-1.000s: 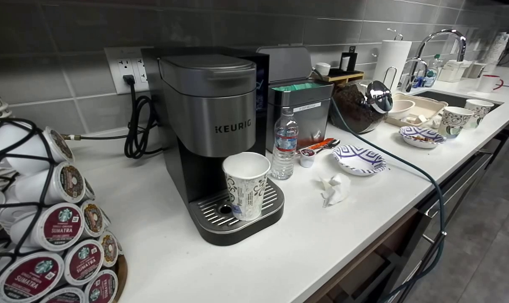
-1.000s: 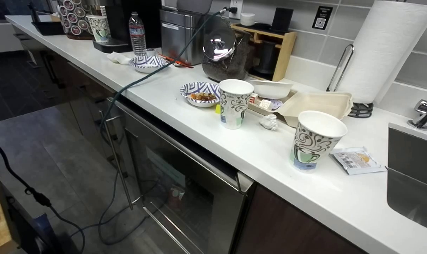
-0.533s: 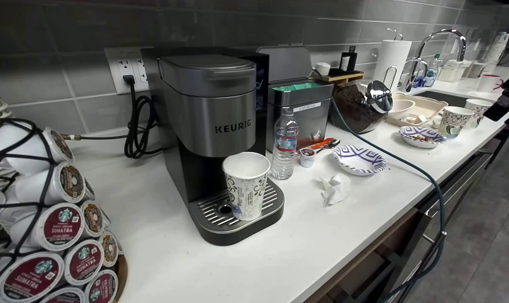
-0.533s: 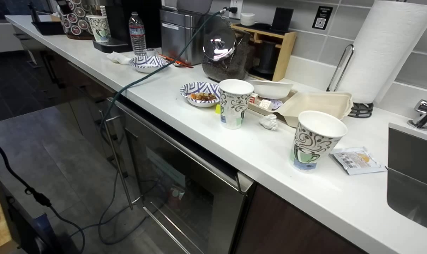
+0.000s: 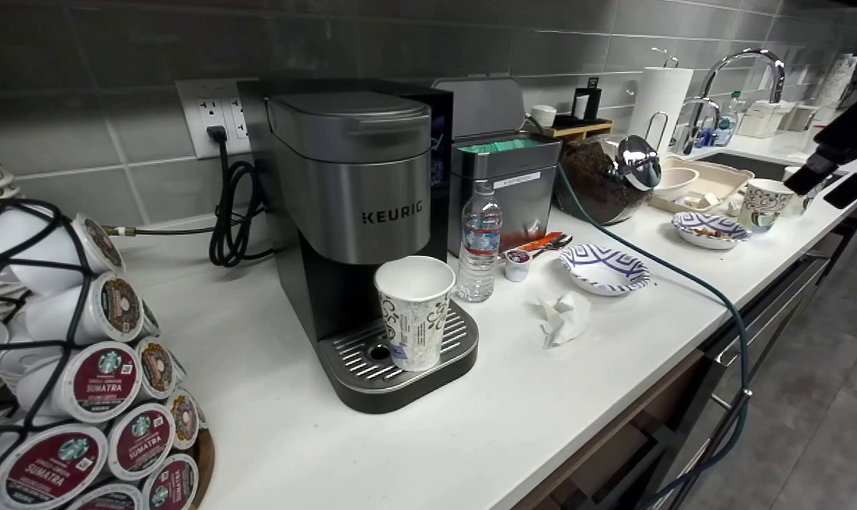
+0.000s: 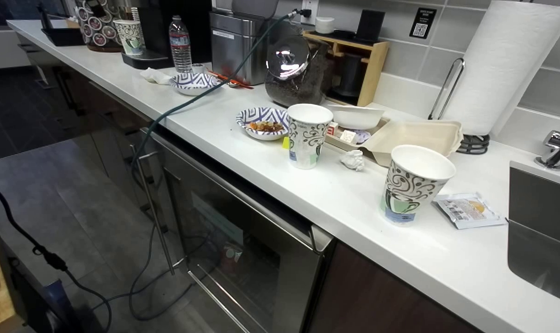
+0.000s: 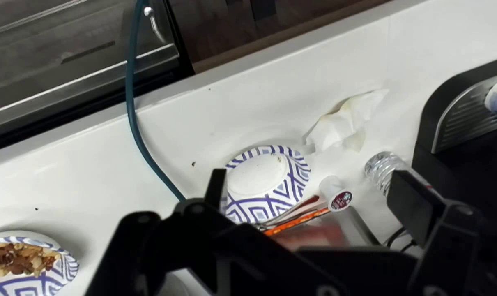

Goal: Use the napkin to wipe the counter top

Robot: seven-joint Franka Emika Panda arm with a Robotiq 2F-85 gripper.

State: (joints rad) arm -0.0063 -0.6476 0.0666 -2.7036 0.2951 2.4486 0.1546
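Your napkin (image 7: 343,123) lies crumpled on the counter top (image 5: 428,453), just beside the patterned dish (image 7: 268,183); bunched rather than flat, it should give you folds to pinch, though the dish crowds one side. You have the gripper (image 7: 310,179) spread wide, well apart from the napkin, holding nothing and touching nothing visible, presumably so it can straddle those folds.

The white bench (image 6: 345,199) is bright, the floor (image 6: 62,180) dim. Glare whitens the chrome lid (image 6: 287,60). In the wrist view, the black fingers (image 7: 413,205) seem slightly out of focus.
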